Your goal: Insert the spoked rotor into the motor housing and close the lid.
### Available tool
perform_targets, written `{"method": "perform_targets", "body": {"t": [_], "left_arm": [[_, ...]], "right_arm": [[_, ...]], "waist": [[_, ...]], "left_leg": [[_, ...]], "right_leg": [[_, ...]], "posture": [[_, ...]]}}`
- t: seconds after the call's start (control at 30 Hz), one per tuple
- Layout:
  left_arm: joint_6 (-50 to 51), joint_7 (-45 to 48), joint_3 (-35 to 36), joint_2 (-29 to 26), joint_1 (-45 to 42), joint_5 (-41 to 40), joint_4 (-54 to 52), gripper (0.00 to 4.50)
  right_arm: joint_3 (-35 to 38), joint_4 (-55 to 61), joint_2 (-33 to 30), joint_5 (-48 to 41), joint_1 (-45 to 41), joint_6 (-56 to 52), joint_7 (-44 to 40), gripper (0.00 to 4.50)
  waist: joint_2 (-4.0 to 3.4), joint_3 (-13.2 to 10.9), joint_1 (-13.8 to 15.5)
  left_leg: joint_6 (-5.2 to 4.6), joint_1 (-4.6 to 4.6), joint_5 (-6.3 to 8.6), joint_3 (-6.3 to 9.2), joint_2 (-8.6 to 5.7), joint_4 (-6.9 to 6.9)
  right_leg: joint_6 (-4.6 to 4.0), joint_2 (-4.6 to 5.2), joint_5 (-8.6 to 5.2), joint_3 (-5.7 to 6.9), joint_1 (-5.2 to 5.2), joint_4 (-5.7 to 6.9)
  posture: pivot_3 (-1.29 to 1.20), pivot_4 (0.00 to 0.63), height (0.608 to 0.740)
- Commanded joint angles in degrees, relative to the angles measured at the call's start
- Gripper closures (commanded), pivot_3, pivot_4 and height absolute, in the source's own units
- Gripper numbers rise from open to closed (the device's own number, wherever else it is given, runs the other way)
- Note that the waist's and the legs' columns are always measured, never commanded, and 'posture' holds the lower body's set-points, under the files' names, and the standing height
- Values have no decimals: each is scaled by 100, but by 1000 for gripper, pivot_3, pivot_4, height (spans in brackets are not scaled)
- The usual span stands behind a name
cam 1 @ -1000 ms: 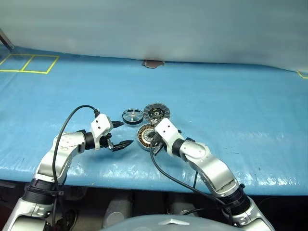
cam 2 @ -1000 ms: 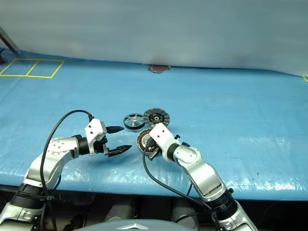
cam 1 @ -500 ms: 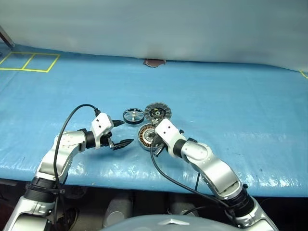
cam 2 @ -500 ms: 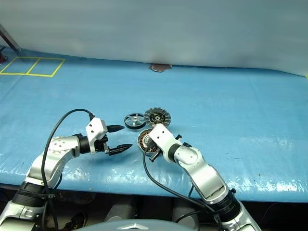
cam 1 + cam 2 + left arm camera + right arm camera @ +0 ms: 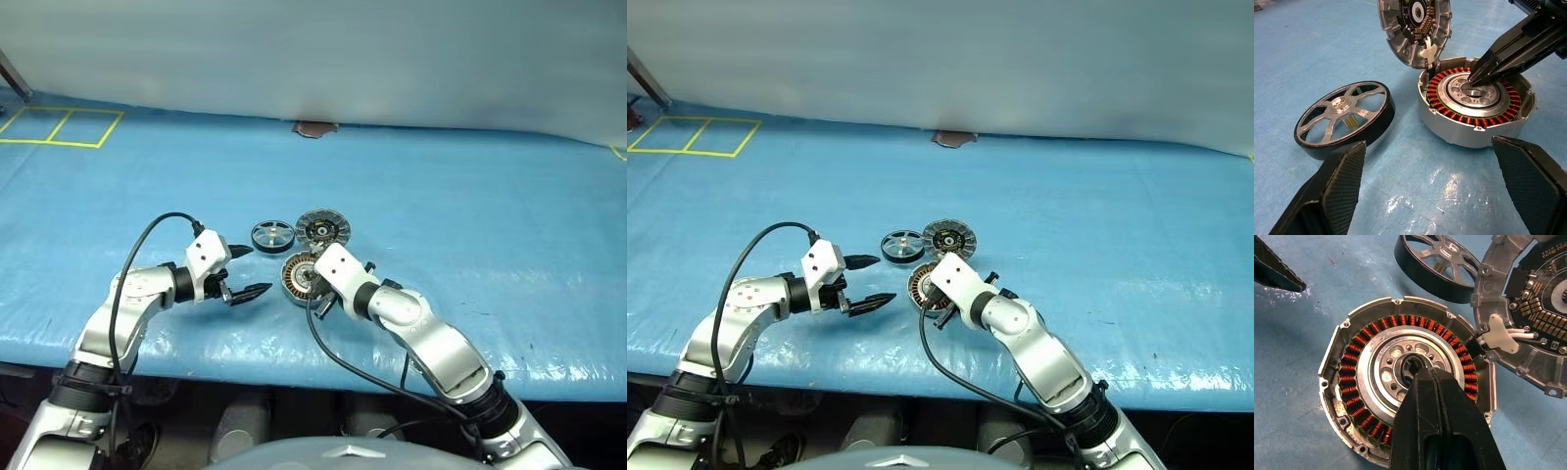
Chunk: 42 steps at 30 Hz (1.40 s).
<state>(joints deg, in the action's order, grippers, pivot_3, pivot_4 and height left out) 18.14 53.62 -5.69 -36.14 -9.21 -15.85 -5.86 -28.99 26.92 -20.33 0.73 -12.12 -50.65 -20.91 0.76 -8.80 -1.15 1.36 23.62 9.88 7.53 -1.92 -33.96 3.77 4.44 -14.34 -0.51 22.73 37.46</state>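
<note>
Nothing shifts since a second ago: rotor not yet inserted.
Right gripper clenched, tips at motor housing hub; left gripper spread, empty; next, grasp spoked rotor; lid open.

Both head views look forward and down from above and behind the arms, far enough back to take in the blue-covered bench and both arms. The left wrist view sits low and close behind the left gripper, facing the motor housing ahead of it. The right wrist view looks steeply down along the right gripper, very near the same housing. Both wrist views also share the spoked rotor and the lid.
</note>
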Motion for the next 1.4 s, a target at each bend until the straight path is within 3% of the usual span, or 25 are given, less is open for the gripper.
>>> {"method": "perform_targets", "body": {"t": [0.03, 1.4], "left_arm": [[-99, -33, 97, 1, 5, 1, -116, 0], [-55, -56, 32, -8, 63, 12, -158, 0]], "right_arm": [[-146, -430, -154, 92, 178, -259, -63, 4474], [177, 522, 440, -11, -247, -379, 26, 4474]], "waist": [[0, 0, -2], [-7, -17, -57]], "left_leg": [[0, 0, 0, 0, 0, 0], [0, 18, -1, -3, -15, -1]], "right_leg": [[0, 0, 0, 0, 0, 0], [6, -4, 3, -1, 4, 24]], "posture": [[0, 150, 740], [0, 150, 740]]}}
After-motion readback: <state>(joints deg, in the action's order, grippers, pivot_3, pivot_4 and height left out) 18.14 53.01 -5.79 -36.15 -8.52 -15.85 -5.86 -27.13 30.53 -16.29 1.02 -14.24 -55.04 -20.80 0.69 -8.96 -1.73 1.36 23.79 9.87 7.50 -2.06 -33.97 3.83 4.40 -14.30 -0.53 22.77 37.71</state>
